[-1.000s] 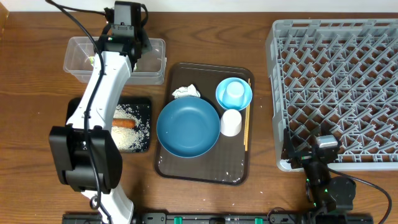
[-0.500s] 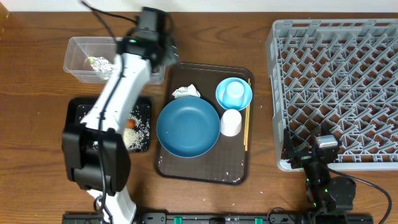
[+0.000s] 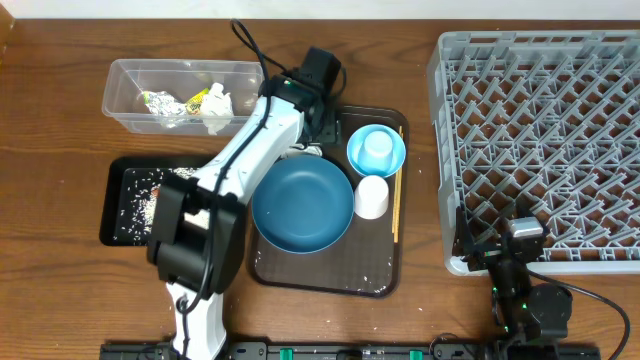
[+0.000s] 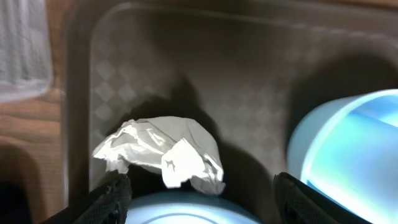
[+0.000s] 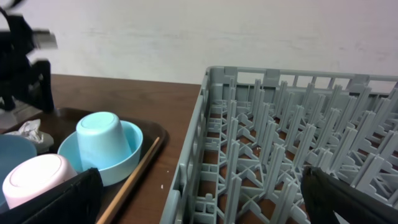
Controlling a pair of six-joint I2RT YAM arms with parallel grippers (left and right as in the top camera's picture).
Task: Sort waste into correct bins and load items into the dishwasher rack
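Note:
My left gripper (image 4: 208, 202) is open and empty over the back left of the brown tray, its fingers either side of a crumpled white napkin (image 4: 161, 152). In the overhead view the left gripper (image 3: 303, 140) hides most of that napkin. The dark-blue bowl (image 3: 302, 207) lies just below it. The small light-blue bowl (image 3: 376, 150) holds an upturned light-blue cup (image 5: 99, 140). The white cup (image 3: 371, 197) and chopsticks (image 3: 397, 190) lie beside it. The clear tub (image 3: 120, 110) holds the yellow-green wrapper (image 3: 160, 100) and white paper. The black tray (image 3: 112, 225) holds rice (image 3: 135, 200). My right gripper (image 5: 199, 199) is open at the grey rack's (image 3: 540, 130) front left corner.
The brown serving tray (image 3: 330, 275) has a few rice grains on its front part. My left arm crosses the black tray's right half, so I see no carrot. The rack's wall (image 5: 193, 168) stands right beside the right gripper.
My left arm has swung right from over the clear tub to the back of the brown tray, uncovering the wrapper and white paper in the tub. The right arm has not moved.

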